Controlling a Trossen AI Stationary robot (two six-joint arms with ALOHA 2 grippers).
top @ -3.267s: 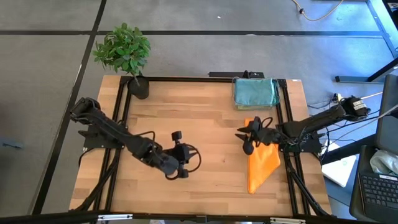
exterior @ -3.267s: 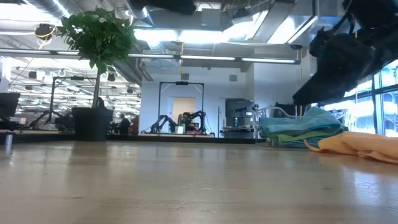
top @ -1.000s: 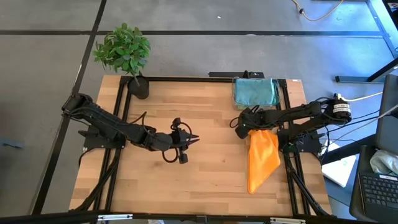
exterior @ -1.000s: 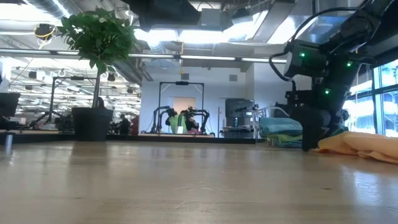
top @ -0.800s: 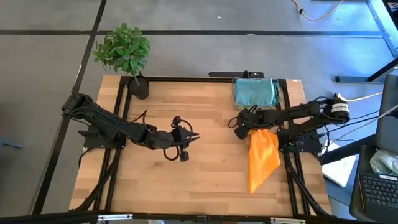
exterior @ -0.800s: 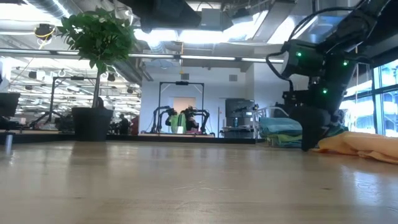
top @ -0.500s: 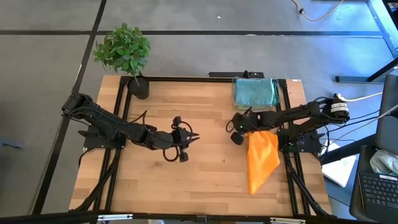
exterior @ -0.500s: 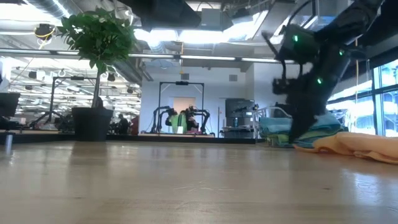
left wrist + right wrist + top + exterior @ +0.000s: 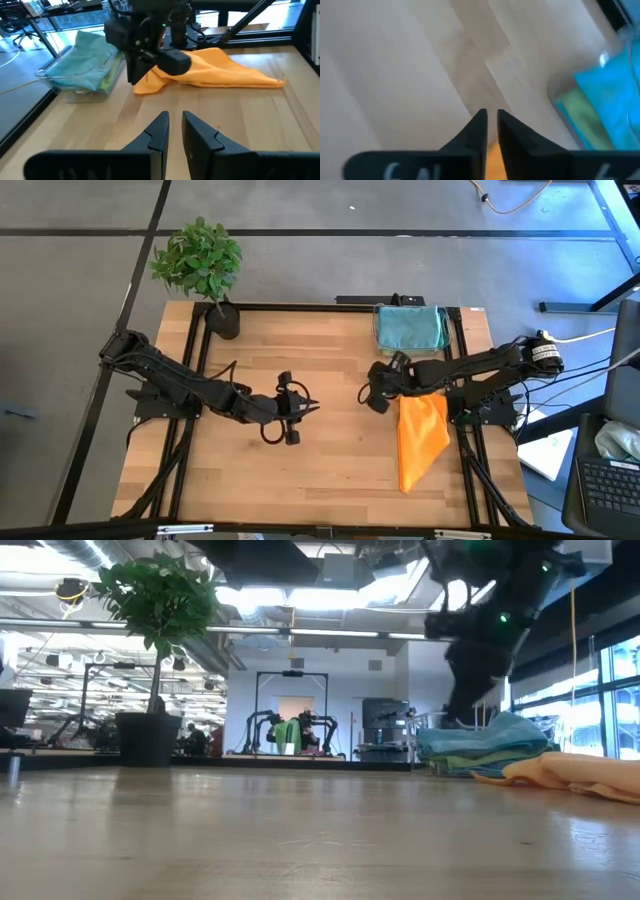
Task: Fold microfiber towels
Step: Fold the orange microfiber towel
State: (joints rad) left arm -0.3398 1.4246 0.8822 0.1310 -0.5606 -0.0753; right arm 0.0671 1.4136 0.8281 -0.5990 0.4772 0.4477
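- High view, biggest first: wooden table (image 9: 330, 470) inside a black frame, both dark arms reaching in from its two sides.
- Next, potted plant (image 9: 198, 260) at the far left corner.
- At the far right corner, clear plastic bin (image 9: 381, 332) stacked with folded cloths, teal towel (image 9: 410, 325) uppermost, lime green towel (image 9: 114, 70) showing at the pile's side in the left wrist view.
- Just in front of the bin, orange towel (image 9: 420, 435), unfolded, lying as a long wedge down the right side of the table, narrowing towards the near edge.
- At that towel's far corner, right gripper (image 9: 372, 395), fingers (image 9: 479, 125) drawn to a narrow slit and holding nothing above the table, a strip of orange showing between them in the right wrist view.
- Near the table's middle, well apart from every cloth, left gripper (image 9: 300, 408), pointing towards the right arm, fingers (image 9: 159, 127) pressed almost together on nothing.
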